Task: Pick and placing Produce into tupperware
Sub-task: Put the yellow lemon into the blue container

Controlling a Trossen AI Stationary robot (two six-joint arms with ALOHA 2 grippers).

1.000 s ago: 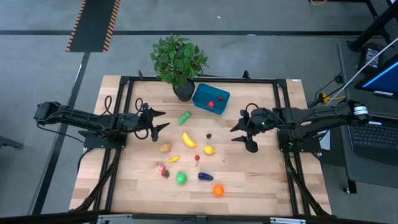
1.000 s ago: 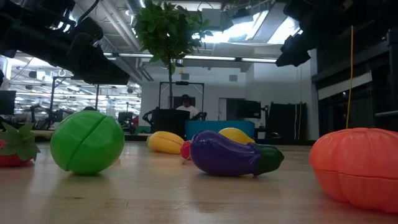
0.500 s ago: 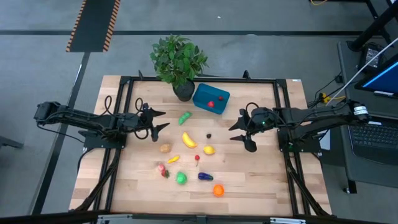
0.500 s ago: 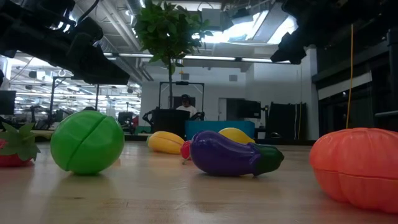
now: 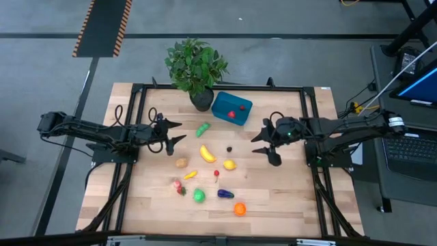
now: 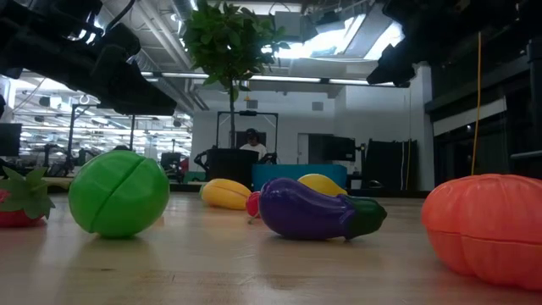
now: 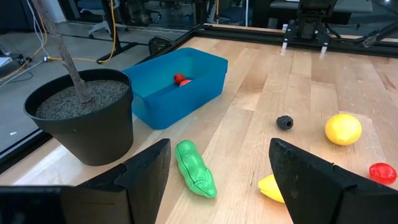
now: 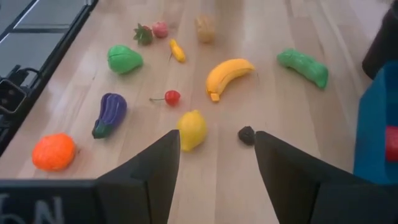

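The teal tupperware [image 5: 231, 108] stands near the far edge with two red pieces [image 7: 181, 79] inside. The other produce lies loose on the table: a green pod [image 5: 203, 129], a banana [image 5: 207, 153], a lemon [image 5: 229, 165], a small dark piece [image 5: 229, 148], a tan piece [image 5: 181, 162], a cherry [image 5: 216, 173], a strawberry [image 5: 179, 186], a green pear [image 5: 199, 196], an eggplant [image 5: 225, 194] and an orange [image 5: 240, 209]. My left gripper [image 5: 176, 132] hovers open, left of the green pod. My right gripper [image 5: 258, 143] hovers open, right of the lemon [image 8: 191, 129] and the dark piece [image 8: 247, 134].
A leafy potted plant [image 5: 196, 68] in a dark pot [image 7: 84, 115] stands just left of the tupperware at the far edge. A black frame [image 5: 225, 88] runs around the table. Bare wood lies between the produce and the right gripper.
My right gripper has drifted slightly toward the table's left, staying open and above the table. Nothing else has moved.
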